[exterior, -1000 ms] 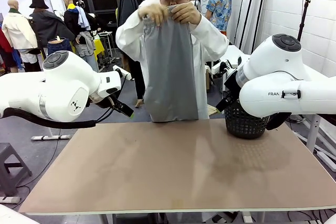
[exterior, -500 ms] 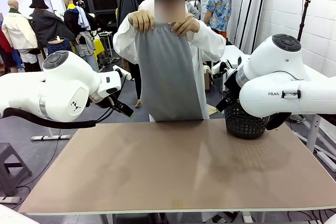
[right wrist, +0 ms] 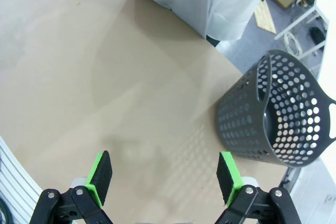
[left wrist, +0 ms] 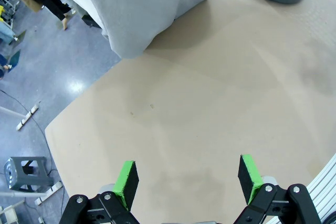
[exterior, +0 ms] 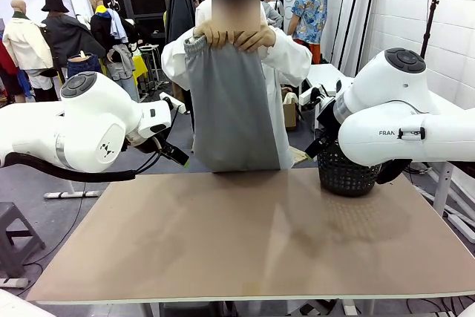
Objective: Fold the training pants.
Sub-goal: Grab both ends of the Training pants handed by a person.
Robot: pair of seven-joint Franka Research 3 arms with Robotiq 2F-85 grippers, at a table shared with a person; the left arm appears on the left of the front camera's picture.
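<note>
Left gripper (left wrist: pixel 187 174) and right gripper (right wrist: pixel 164 177) spread wide, empty, above the table (exterior: pixel 245 235). Training pants (exterior: pixel 234 102) hanging by the waistband from a person's hands (exterior: pixel 217 35) at the far edge. No fold made yet; laying flat and all folding remaining.

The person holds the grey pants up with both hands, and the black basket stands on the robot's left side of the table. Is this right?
No: the black basket stands on the robot's right side of the table, as the front view shows. The person does hold the training pants up.
</note>
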